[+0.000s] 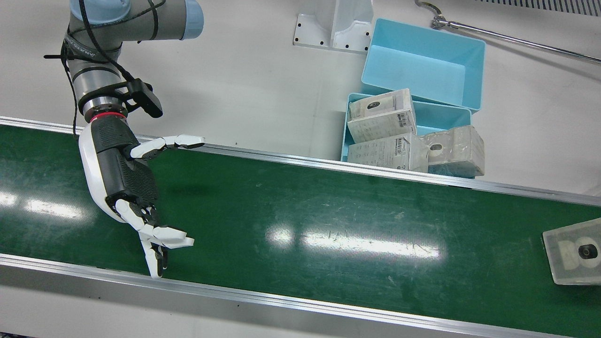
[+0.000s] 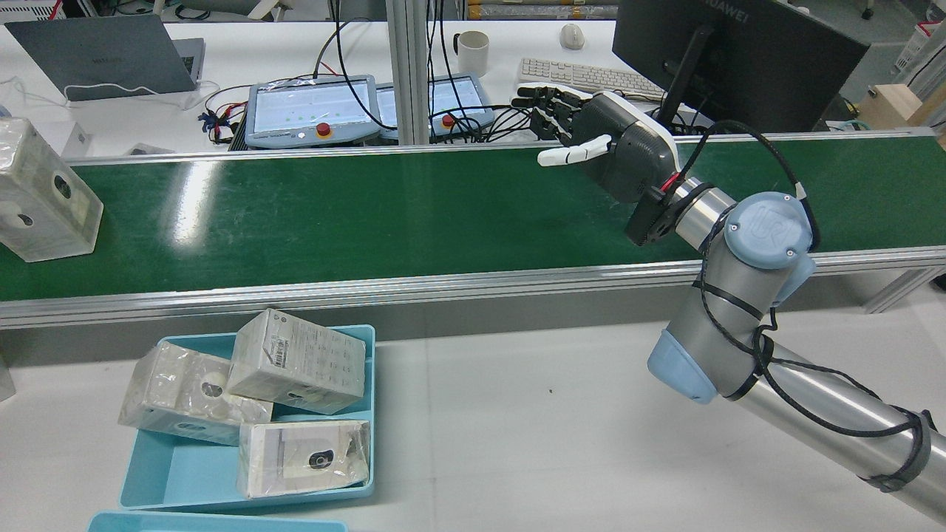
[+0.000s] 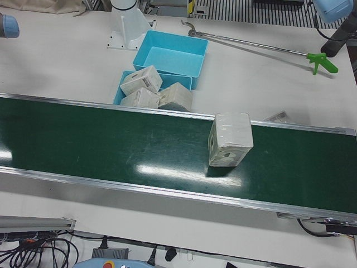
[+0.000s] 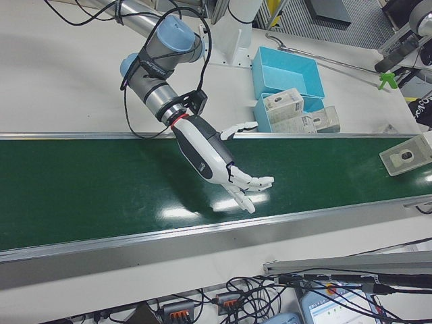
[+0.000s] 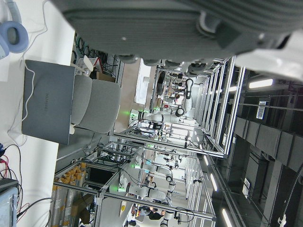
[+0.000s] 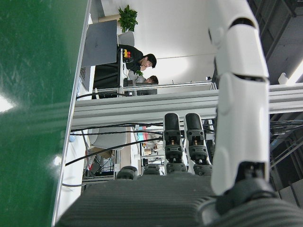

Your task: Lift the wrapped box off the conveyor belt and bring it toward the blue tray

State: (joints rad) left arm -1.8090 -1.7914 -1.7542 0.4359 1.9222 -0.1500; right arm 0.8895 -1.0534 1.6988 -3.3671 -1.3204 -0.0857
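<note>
1 plastic-wrapped box [image 1: 574, 257] at 3 o'clock on the belt [image 1: 300, 216] looks light, stiff, slick; the splayed, empty right hand [image 1: 127, 183] should clasp its flat sides.

Bare conveyor belt [image 1: 328, 220] lies between the open right hand [image 1: 127, 188] and the wrapped box [image 1: 575, 256]. Three boxes [image 1: 382, 122] crowd the near blue tray [image 1: 446, 115]; the tray behind it [image 1: 422, 65] stands empty.

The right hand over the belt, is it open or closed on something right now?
Open. The right hand hovers above the green belt with fingers spread and nothing in it; the wrapped box lies far off.
</note>
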